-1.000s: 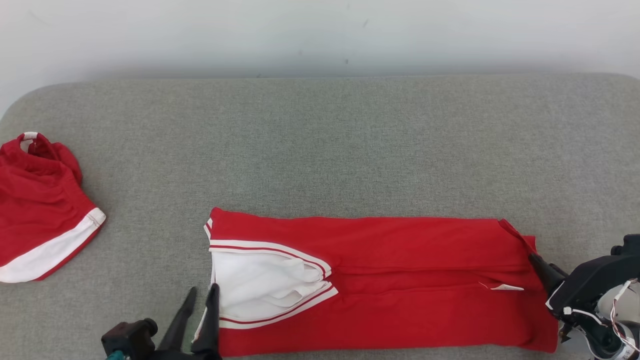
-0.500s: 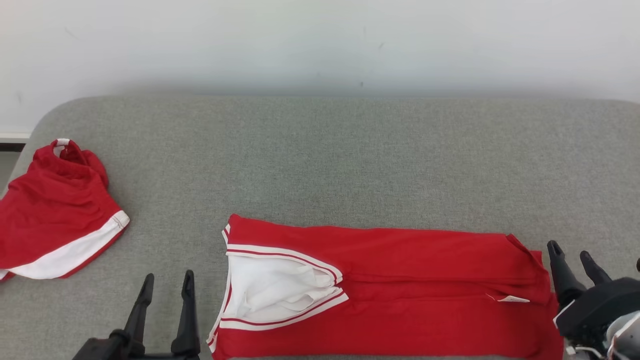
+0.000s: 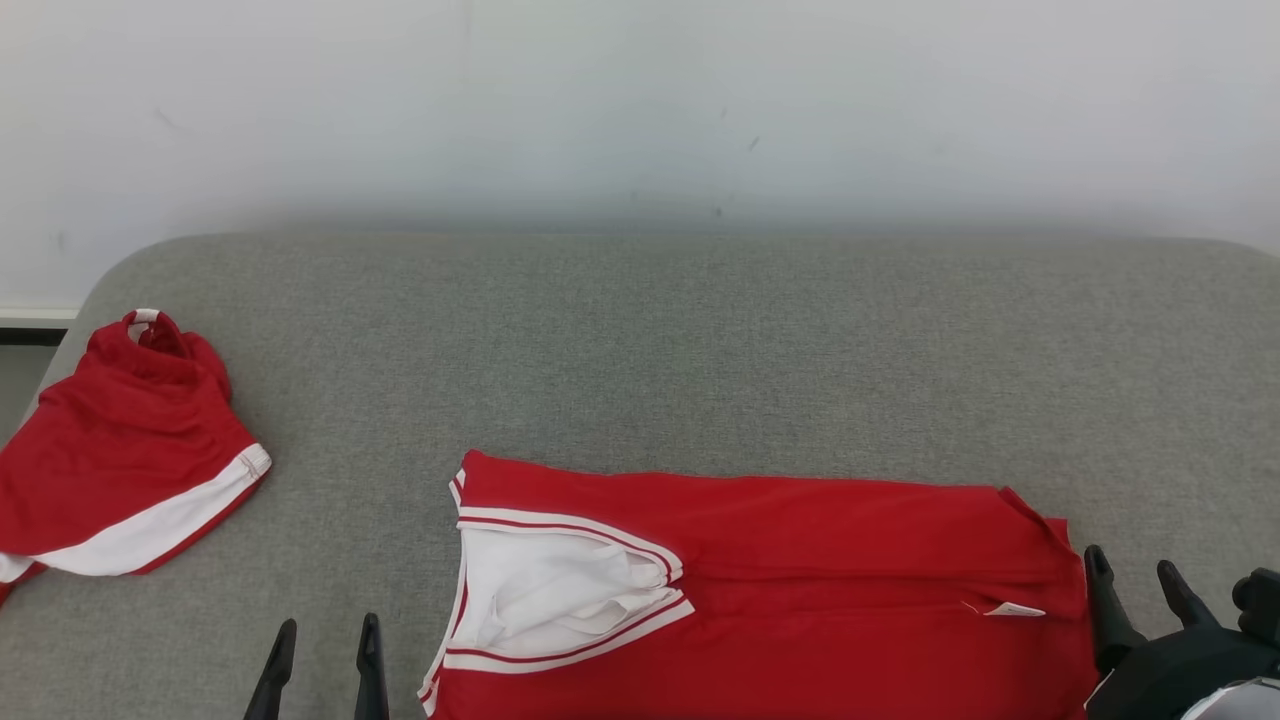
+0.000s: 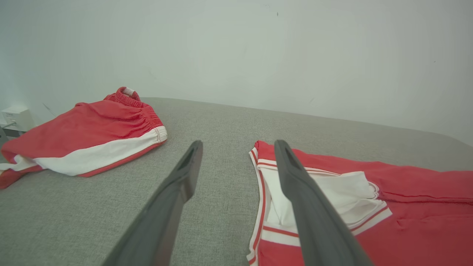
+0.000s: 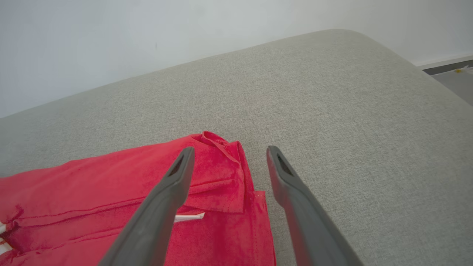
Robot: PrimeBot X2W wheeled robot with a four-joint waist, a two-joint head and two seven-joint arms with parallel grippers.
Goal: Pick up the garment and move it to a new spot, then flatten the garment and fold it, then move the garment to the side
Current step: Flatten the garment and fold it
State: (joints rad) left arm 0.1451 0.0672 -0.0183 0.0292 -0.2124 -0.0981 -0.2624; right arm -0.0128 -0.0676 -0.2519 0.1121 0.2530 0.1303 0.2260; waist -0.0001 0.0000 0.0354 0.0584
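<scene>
We see the garment (image 3: 800,590), red with white and red trim, lying folded into a long band along the lower centre of the head view, on the grey cushion (image 3: 700,350); its left end shows a white inner panel, and a small white tag (image 3: 1012,608) lies near its right end. The left gripper (image 3: 328,622) rises from the lower left edge, jaws spread wide and holding nothing; it stands over bare cushion just beside the garment's trimmed end. In the left wrist view one finger (image 4: 306,199) crosses the white trim in the picture; we cannot tell whether it touches the cloth. The right gripper (image 3: 1131,560) sits at the lower right, just beside the garment's right end, jaws likewise wide apart and empty; in the right wrist view one finger (image 5: 166,195) lies across the folded red corner and the other across bare cushion. The red shorts (image 3: 120,460) with a white band lie at the left edge, well apart from the garment; a pale wall (image 3: 640,100) fills the top.
</scene>
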